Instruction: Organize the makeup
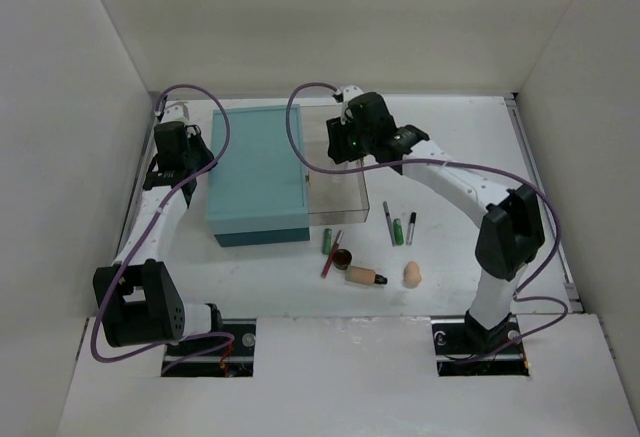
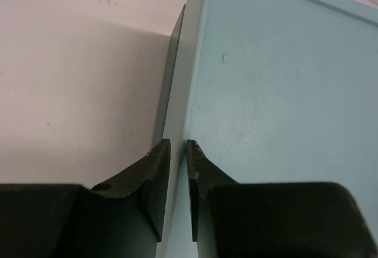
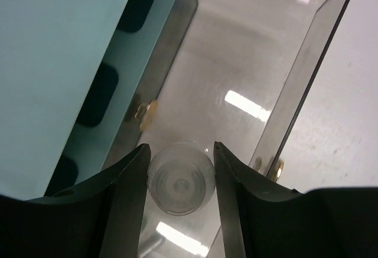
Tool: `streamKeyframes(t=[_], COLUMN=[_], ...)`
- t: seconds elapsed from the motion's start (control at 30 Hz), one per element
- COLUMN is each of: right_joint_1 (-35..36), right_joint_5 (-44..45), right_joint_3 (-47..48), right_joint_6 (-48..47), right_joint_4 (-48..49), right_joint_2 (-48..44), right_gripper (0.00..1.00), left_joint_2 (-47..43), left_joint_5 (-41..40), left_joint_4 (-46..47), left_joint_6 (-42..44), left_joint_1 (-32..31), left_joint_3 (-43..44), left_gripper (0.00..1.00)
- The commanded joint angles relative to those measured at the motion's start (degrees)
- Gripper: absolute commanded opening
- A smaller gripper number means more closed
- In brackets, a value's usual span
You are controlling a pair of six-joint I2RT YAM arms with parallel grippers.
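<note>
Lab test cell; white panel walls [image 1: 330, 17]

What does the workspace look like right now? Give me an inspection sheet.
Surface: white table, evenly lit.
Job's things: pencils, green tube, brown pot, beige bottle and peach sponge lie loose in front of the open clear drawer; no makeup seen in it.
Clutter: nothing seen.
Grippers: left gripper nearly closed at the teal box left edge; right gripper closed around the drawer's clear knob.
Cables: purple cables loop along both arms, away from the makeup.
Surroundings: white walls on three sides.
</note>
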Motion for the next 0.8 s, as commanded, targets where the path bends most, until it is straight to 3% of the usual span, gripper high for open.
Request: streamKeyframes(t=[0.0,0.13,0.53,0.57,0.63,0.77], right_joint_1=[-0.01,-0.54,-0.54,-0.54,-0.54,-0.37], right_joint_5=[-6.86,-11.53,-12.24,-12.24,-12.07,-10.58], right_joint_3=[6.64,8.58,17.62,18.94,21.14,22.47], right_joint_6=[3.76,4.48,4.3,4.3,4.21,2.99], right_joint_4=[-11.7,-20.7,-25.89,-25.89,-25.11,-22.82], right_joint_2=[-7.47,-8.09,7.28,8.42,10.09,9.84], right_gripper=[0.06,0.08,0.09,0.13,0.38,0.65], left_joint_2=[-0.23,-0.05,1.09,1.09,1.09,1.0], left_joint_5=[0.29,0.29,0.29,0.29,0.29,0.29], left_joint_4=[-2.32,-2.32,-2.32,-2.32,-2.32,-2.32], left_joint_6=[0.77,0.77,0.86,0.86,0.86,0.95], left_joint_1=[-0.16,-0.08,0.19,0.19,0.01,0.19], left_joint_3=[-1.17,-1.17,-1.08,-1.08,-0.9,-0.73], left_gripper=[0.15,0.15,0.15,0.15,0.15,0.15])
